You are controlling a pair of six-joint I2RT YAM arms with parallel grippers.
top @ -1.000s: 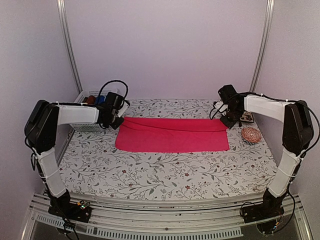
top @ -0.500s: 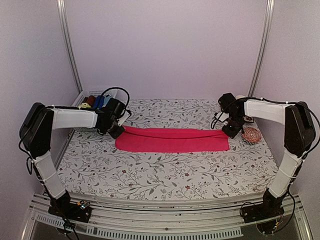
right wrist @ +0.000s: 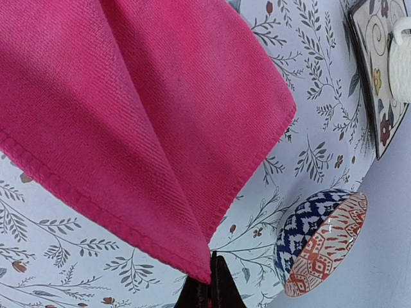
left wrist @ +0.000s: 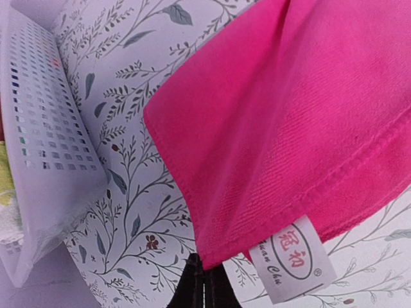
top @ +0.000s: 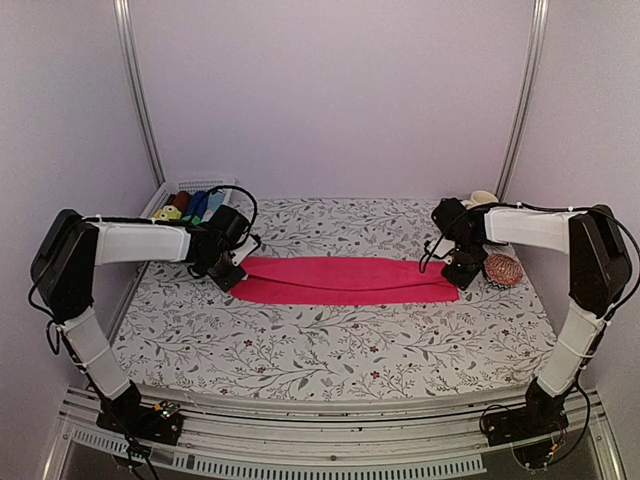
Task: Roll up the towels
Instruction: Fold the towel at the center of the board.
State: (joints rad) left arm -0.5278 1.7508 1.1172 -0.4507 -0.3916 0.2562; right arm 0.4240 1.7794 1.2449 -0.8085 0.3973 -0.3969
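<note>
The hot pink towel (top: 345, 280) lies across the middle of the table as a long narrow strip folded over on itself. My left gripper (top: 232, 277) is shut on its left corner, seen close up at the jaws (left wrist: 204, 282) beside the towel's white label (left wrist: 292, 260). At the other end, my right gripper (top: 462, 276) is shut on the right corner (right wrist: 210, 282); the pink cloth (right wrist: 128, 109) hangs in two layers from the pinch. A bit of lime-yellow towel (top: 169, 213) shows in the basket at the back left.
A white perforated basket (top: 185, 188) with dark red, blue and green rolls stands behind my left arm (left wrist: 45, 128). A patterned bowl (top: 501, 270) sits right of the towel's end (right wrist: 321, 240). A patterned tile (right wrist: 379, 70) lies behind it.
Both grippers have carried the towel's far edge toward the near side and down. The wide pink sheet is now a narrower folded strip.
</note>
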